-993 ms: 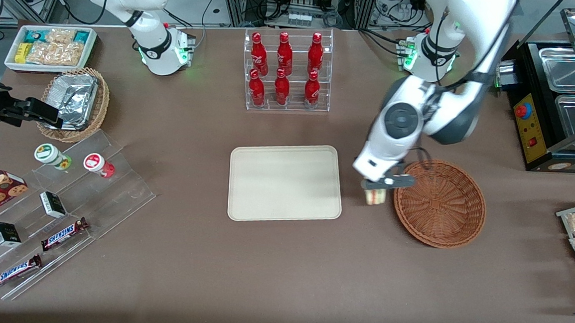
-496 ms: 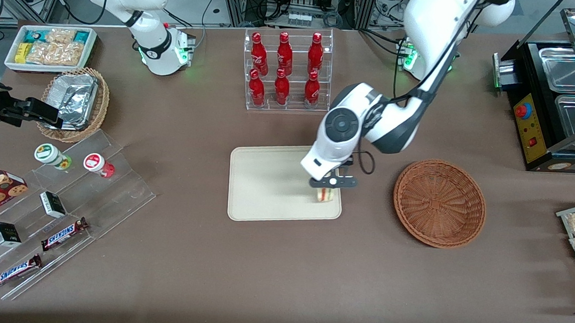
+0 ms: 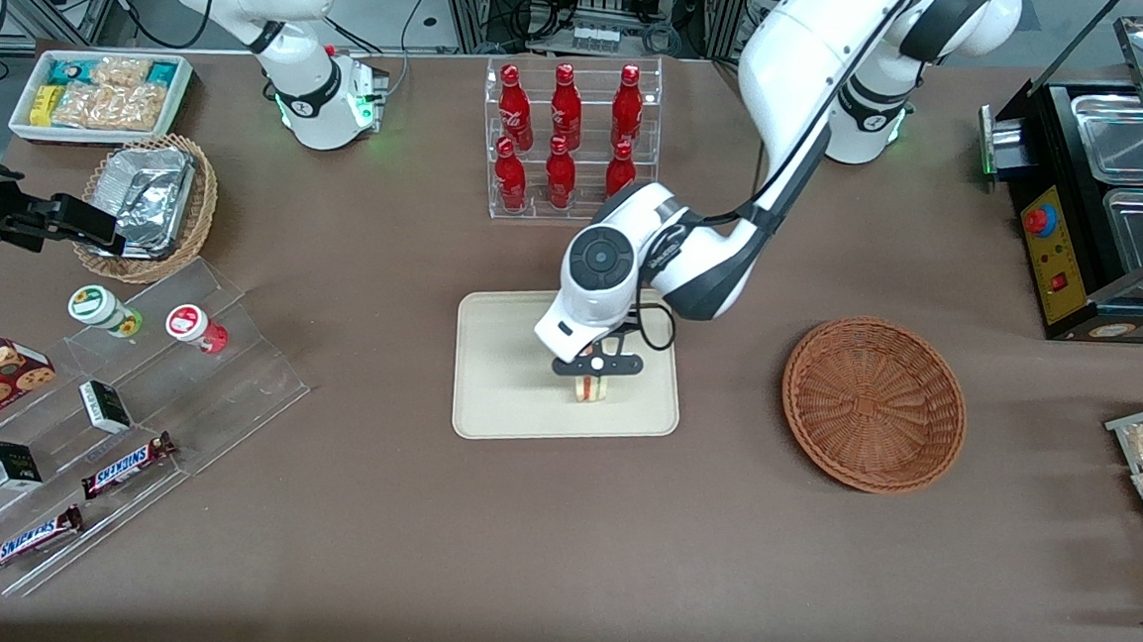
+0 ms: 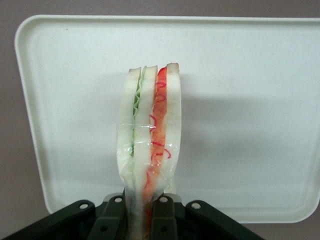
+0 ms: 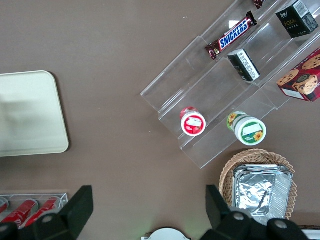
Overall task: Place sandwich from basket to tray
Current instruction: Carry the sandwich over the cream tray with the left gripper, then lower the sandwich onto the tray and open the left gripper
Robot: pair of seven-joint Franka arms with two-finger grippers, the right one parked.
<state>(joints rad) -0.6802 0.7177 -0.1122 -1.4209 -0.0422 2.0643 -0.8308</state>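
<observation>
Light falls bright and even from overhead. Beneath the gripper (image 3: 596, 366) the sandwich (image 4: 148, 140) casts a soft grey shadow on the tray (image 4: 250, 100), whose pale surface looks nearly washed out. The sandwich's wrap shows slight glare; the frames are sharp.

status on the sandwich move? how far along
Done: the sandwich is out of the basket, which shows nothing inside.
In hand: the gripper is shut on the sandwich and holds it above the tray; in the left wrist view the tray lies directly under the sandwich. Whether it touches the tray I cannot tell.
Left: lower if needed, open the fingers, pull the arm away.
</observation>
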